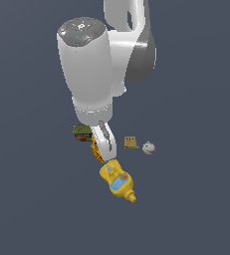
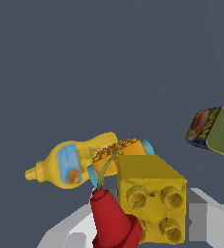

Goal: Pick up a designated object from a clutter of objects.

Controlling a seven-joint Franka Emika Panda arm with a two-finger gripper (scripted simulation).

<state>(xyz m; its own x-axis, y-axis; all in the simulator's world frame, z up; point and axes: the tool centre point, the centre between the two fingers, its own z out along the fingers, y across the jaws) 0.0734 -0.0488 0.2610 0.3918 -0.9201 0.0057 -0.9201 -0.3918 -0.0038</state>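
Orange, bumpy, edged in pale blue: that is the orange block (image 2: pixel 119 151), and in the wrist view it sits just beyond the pincer, joined to a yellow studded brick (image 2: pixel 152 196) and a red cone (image 2: pixel 112 220) with a thin green stem. The yellow bottle (image 2: pixel 72 163) lies on its side, touching or nearly touching the block's far flank, so the target is boxed in from one side. The pincer (image 1: pixel 102 149) has its fingers low among the clutter in the exterior view, hidden under the hand's pale body; whether the fingers are spread or closed, I cannot tell (the brick and cone mask them up close).

The green can (image 2: pixel 214 128) stands upright and well apart, no obstacle. The tan box (image 1: pixel 131 142) and the white ball (image 1: pixel 148 148) sit off to the exterior view's right of the pincer, clear of the action.

My read: the arm is low because the block is flat, and a grasp here risks nudging the bottle.
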